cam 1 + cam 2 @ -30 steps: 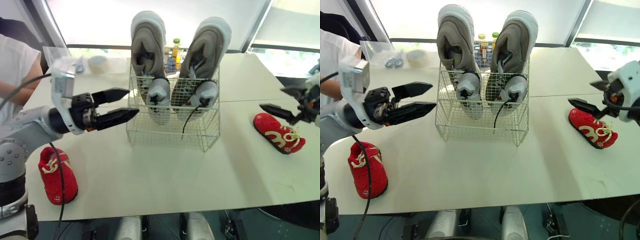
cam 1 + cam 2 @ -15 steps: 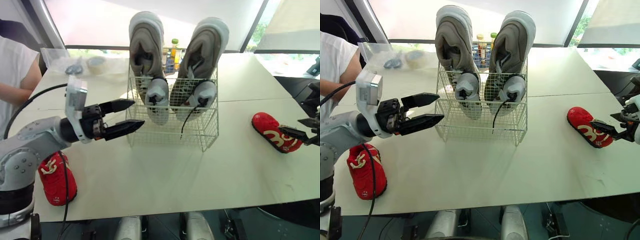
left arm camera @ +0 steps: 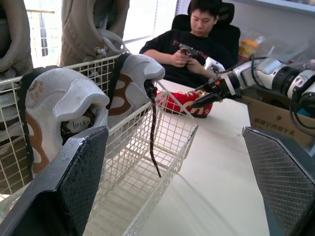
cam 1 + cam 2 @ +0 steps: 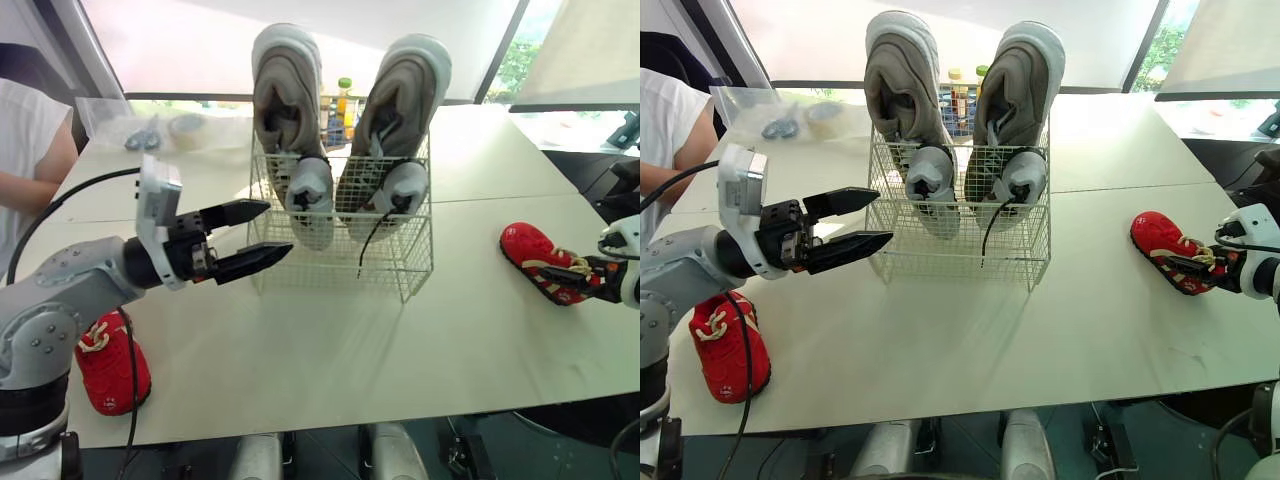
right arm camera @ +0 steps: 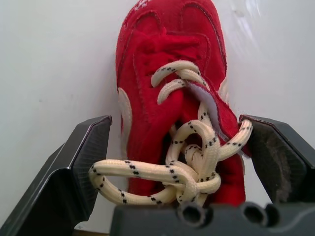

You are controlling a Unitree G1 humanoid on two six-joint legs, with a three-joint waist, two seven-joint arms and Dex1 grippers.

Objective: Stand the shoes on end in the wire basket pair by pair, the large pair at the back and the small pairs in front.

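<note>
White table (image 4: 330,350) holds the wire basket (image 4: 340,268), with the large grey pair (image 4: 290,100) upright at its back. At the right, a red shoe (image 5: 167,64) lies toe away from the right gripper (image 5: 172,120), which straddles its laced end, spread wide. The left gripper (image 4: 275,228) hovers open beside the basket.

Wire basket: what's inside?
The left grey shoe and right grey shoe stand on end at the back, heels above the rim; a black lace dangles from the small white shoe in front of the right one. At the front the floor of the wire basket is empty.
</note>
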